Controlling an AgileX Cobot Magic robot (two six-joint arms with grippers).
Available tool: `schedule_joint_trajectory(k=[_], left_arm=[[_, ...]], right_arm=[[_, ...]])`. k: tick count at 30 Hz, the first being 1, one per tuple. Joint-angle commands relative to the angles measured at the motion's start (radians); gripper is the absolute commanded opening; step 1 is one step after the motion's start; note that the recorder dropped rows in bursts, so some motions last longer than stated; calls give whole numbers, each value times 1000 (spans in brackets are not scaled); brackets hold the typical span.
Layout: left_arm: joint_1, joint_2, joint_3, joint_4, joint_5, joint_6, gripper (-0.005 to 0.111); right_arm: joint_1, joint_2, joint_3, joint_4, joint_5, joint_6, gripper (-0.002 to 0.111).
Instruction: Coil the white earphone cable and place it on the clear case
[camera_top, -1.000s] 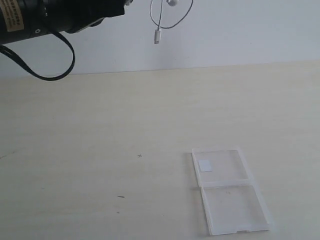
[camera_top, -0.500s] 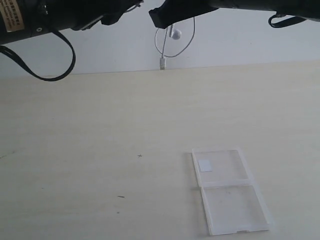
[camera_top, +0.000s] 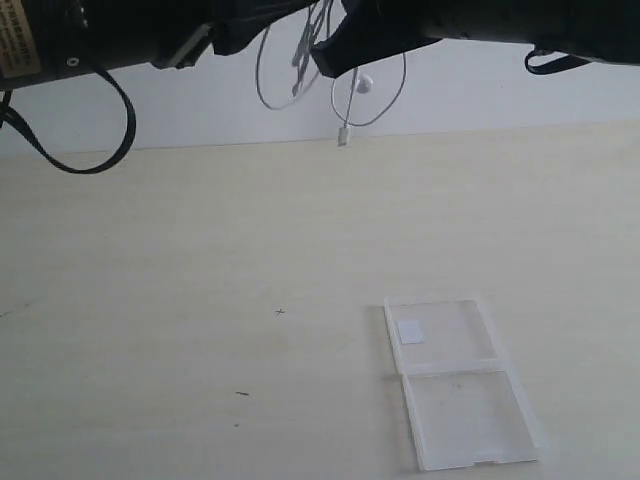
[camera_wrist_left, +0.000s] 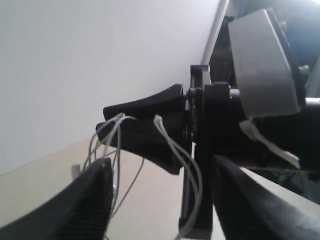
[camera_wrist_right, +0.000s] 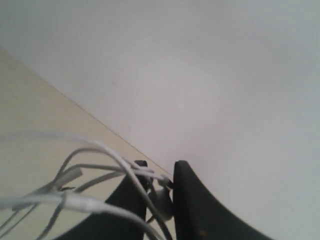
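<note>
The white earphone cable (camera_top: 372, 108) hangs in loose loops high above the table's far edge, its plug (camera_top: 343, 137) lowest and an earbud (camera_top: 363, 85) inside one loop. My right gripper (camera_top: 328, 52) reaches in from the upper right, shut on a bundle of strands (camera_wrist_right: 107, 167) with an earbud (camera_wrist_right: 162, 197) wedged between its fingers. Facing it, my left gripper (camera_wrist_left: 160, 165) stands open, the right gripper's fingers and cable loops (camera_wrist_left: 172, 147) in its gap. Some strands run close by one left finger (camera_wrist_left: 95, 200). The clear case (camera_top: 455, 385) lies open and flat at the front right.
A small white sticker (camera_top: 411, 331) sits in the case's far half. A black arm cable (camera_top: 95, 150) loops down at the upper left. The pale table (camera_top: 200, 260) meets a white wall behind.
My left gripper has opened and let go of the cable. The right gripper has come into view from the upper right, holding the cable, and the loops now hang lower and further right.
</note>
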Motion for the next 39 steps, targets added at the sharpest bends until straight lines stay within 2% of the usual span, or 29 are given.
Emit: schedule_joint_trajectory(k=[1, 3, 7, 8, 9, 10, 11, 15, 17, 19, 21, 24, 28, 32, 33, 35, 36, 37, 39], left_arm=[[1, -8, 0, 55, -5, -50, 58], [1, -12, 0, 81, 23, -50, 58], [1, -12, 27, 218, 249, -142, 55], [1, -10, 48, 220, 363, -147, 44], [1, -10, 56, 222, 407, -147, 36], [1, -10, 74, 246, 485, -144, 11], [3, -10, 88, 294, 521, -140, 1], [15, -10, 144, 333, 635, -140, 0], [49, -12, 178, 333, 623, -140, 0], [81, -12, 217, 333, 547, -142, 0], [98, -10, 255, 333, 481, -147, 0], [99, -10, 302, 328, 491, -149, 0], [99, -10, 361, 322, 486, -159, 0], [99, -10, 403, 322, 486, -164, 0], [99, -10, 405, 322, 486, -164, 0], [99, -10, 405, 322, 482, -164, 0], [99, -10, 405, 322, 478, -164, 0], [99, -10, 405, 322, 478, -164, 0], [99, -10, 405, 322, 478, -164, 0]], right_arm=[[-7, 1, -21, 1, -135, 3, 0], [-7, -3, -21, -49, -167, 3, 0], [-7, -36, -21, -54, -180, 3, 0], [-7, -63, -21, -40, -199, 1, 0], [-7, -82, -21, -21, -219, -17, 0], [-7, -128, -19, 1, -257, -49, 0], [-7, -177, 1, 1, -281, -49, 0], [-3, -409, 171, 1, -288, -23, 0], [-3, -526, 282, 1, -286, 39, 0], [-3, -607, 380, 1, -286, 94, 0], [-3, -640, 463, 1, -279, 164, 0], [-3, -628, 531, 1, -247, 286, 0], [-3, -500, 589, 1, -233, 503, 0], [-3, -303, 590, 1, -13, 607, 0], [-3, -281, 590, 1, 13, 605, 0], [-3, -248, 590, 1, 180, 529, 0], [-3, -248, 588, 1, 285, 533, 0], [-3, -248, 583, -3, 309, 556, 0], [-3, -248, 571, -218, 391, 697, 0]])
